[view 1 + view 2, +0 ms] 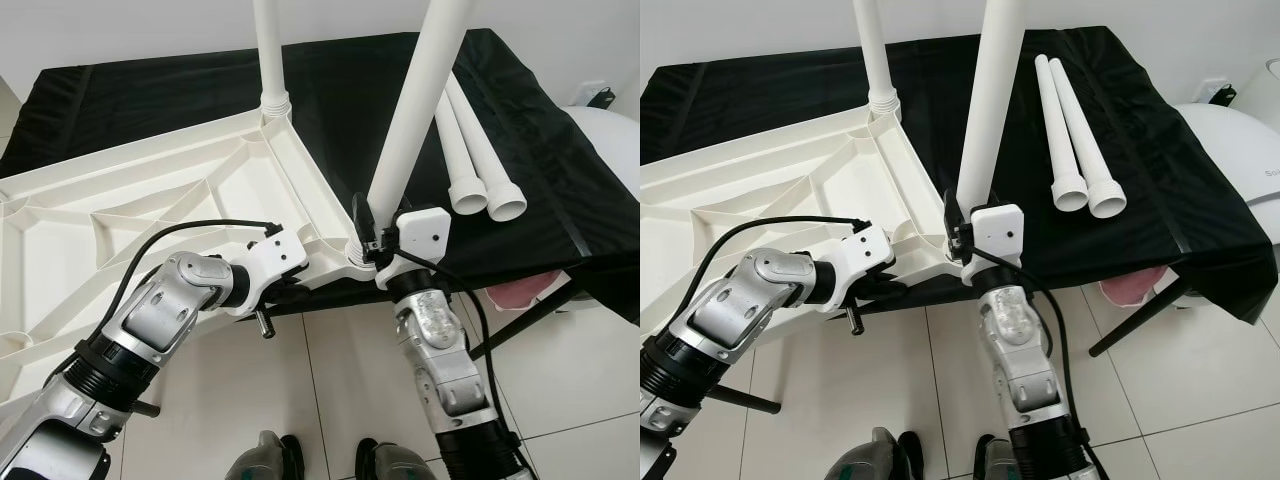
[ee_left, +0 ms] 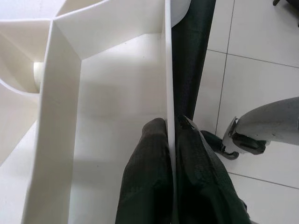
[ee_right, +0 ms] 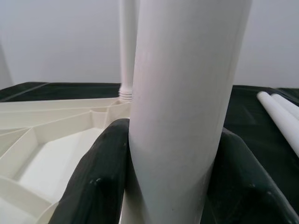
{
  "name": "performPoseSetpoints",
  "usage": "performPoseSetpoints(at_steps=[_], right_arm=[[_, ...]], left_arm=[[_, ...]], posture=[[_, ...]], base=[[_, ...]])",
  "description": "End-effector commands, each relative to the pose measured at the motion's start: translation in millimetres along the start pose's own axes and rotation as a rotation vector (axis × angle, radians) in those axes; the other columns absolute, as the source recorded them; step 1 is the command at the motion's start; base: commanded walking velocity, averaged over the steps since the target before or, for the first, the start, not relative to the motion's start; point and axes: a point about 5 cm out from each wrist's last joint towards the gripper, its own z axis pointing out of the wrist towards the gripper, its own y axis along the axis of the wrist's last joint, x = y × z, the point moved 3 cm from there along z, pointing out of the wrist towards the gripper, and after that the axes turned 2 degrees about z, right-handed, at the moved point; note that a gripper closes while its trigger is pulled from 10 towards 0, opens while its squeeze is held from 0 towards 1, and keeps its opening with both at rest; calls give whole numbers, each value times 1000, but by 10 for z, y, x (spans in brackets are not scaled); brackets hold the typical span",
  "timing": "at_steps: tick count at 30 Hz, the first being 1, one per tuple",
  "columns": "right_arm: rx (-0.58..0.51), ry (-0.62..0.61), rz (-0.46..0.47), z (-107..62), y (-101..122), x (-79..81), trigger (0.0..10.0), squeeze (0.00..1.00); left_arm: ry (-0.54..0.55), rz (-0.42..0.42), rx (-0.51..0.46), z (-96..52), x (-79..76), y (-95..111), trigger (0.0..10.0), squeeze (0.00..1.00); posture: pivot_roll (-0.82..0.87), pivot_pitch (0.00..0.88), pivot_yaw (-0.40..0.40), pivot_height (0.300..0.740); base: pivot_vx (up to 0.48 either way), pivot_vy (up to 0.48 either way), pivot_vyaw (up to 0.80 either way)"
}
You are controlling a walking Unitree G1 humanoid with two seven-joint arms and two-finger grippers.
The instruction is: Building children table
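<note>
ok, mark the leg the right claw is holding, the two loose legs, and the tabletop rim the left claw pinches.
held leg [image 1: 412, 110], left eye view, mid shaft
loose legs [image 1: 1065, 130], right eye view, shaft of one
tabletop rim [image 2: 168, 84], left wrist view, thin edge wall

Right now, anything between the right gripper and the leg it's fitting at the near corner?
Nothing visible. The right gripper is already shut on the leg just above the corner socket; the left gripper pinches the tabletop's rim.

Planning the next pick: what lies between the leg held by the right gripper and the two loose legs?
Bare black cloth only, in both eye views, between the held leg and the loose legs.
</note>
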Motion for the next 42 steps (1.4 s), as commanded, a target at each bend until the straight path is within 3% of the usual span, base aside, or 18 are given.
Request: performPoseSetpoints(at_steps=[1, 13, 25, 37, 42], right_arm=[[160, -57, -22, -138, -349, -218, 10000, 0], [173, 44, -52, -89, -378, -285, 10000, 0], [215, 84, -40, -200, -496, -377, 10000, 0], [171, 203, -37, -81, -361, -459, 10000, 0], [150, 315, -9, -41, -286, -442, 10000, 0]], left_arm=[[-16, -33, 50, -50, 3, -148, 10000, 0], [-13, -34, 42, -68, 13, -122, 10000, 0], [-14, -36, 44, -80, 17, -124, 10000, 0], [-11, -34, 41, -74, 25, -112, 10000, 0], [-8, -36, 39, -76, 24, -112, 10000, 0]], posture=[[-78, 179, 48, 740], [-75, 184, 45, 740], [-77, 194, 50, 740], [-78, 194, 48, 740], [-76, 191, 42, 740]], base=[[0, 0, 0], [0, 0, 0], [0, 0, 0], [0, 0, 0], [0, 0, 0]])
